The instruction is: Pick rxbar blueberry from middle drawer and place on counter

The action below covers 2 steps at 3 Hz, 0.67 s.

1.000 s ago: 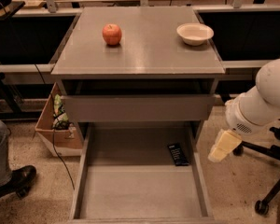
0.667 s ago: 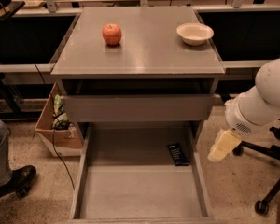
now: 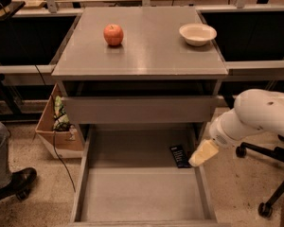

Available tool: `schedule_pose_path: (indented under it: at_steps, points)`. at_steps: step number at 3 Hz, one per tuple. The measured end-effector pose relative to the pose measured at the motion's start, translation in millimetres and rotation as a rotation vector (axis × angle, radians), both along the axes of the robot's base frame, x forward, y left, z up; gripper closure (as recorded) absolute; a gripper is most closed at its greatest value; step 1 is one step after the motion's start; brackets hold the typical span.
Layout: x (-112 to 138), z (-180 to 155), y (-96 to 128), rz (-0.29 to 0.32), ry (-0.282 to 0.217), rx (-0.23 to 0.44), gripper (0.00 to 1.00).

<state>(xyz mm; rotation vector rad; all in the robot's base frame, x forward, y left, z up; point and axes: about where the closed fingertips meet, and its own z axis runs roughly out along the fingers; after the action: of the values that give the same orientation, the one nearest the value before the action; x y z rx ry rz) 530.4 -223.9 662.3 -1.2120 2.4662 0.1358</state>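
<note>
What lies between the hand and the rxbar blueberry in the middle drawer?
Nothing, in the camera view: the hand hangs over the right edge of the middle drawer, right beside the rxbar blueberry on its floor.

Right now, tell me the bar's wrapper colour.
Black with pale lettering, in the camera view; the gripper hangs just right of the bar.

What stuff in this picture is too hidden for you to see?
Camera view:
- rxbar blueberry wrapper words: too small to read.
- Middle drawer front end: cut off by the bottom edge.
- Whether the gripper, just right of the bar, touches it: angle hides this.
- Upper drawer inside: behind its panel.
</note>
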Motion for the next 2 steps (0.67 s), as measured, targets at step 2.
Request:
schedule_pose_path:
  at_steps: [2]
  points:
    - [36,-114,61,-0.095,0.057,0.17,0.0]
